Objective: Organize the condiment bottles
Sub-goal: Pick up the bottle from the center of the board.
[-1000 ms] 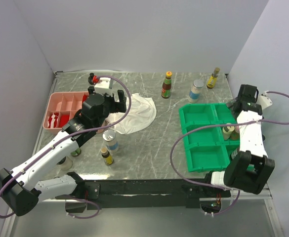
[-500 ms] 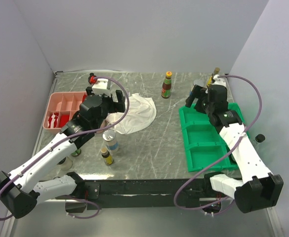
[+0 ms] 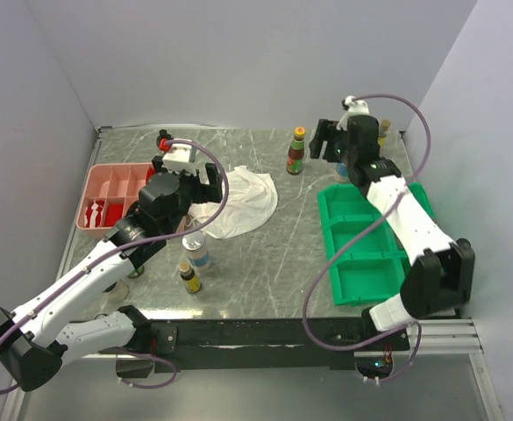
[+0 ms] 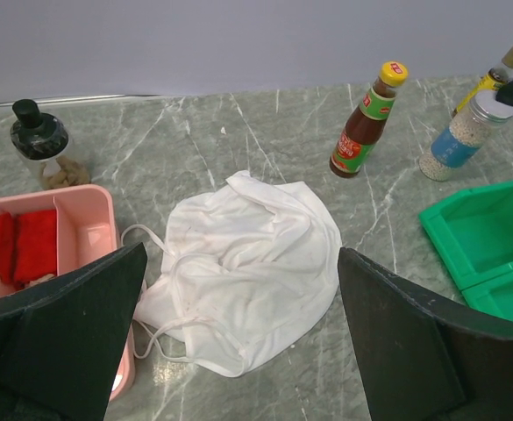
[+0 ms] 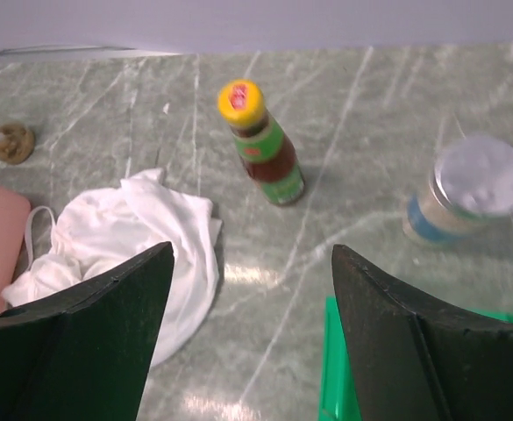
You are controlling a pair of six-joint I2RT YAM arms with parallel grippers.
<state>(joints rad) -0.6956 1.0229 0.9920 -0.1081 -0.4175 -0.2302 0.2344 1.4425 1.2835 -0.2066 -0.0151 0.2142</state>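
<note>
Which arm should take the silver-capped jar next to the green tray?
Right. The right gripper, open, is close beside the silver-capped jar; the left gripper hangs over the white cloth, farther off.

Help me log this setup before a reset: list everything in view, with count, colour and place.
sauce bottle: 1, red label, yellow cap, back centre
lidded jar: 1, clear, blue label, silver lid, back right
slim bottle: 1, yellow label, back right corner
black-capped jar: 1, clear, back left
small bottles: at least 2, clear and amber, front left
cloth: 1, white, centre
pink tray: 1, left
green tray: 1, right
left gripper: black, open, near cloth
right gripper: black, open, at back
</note>
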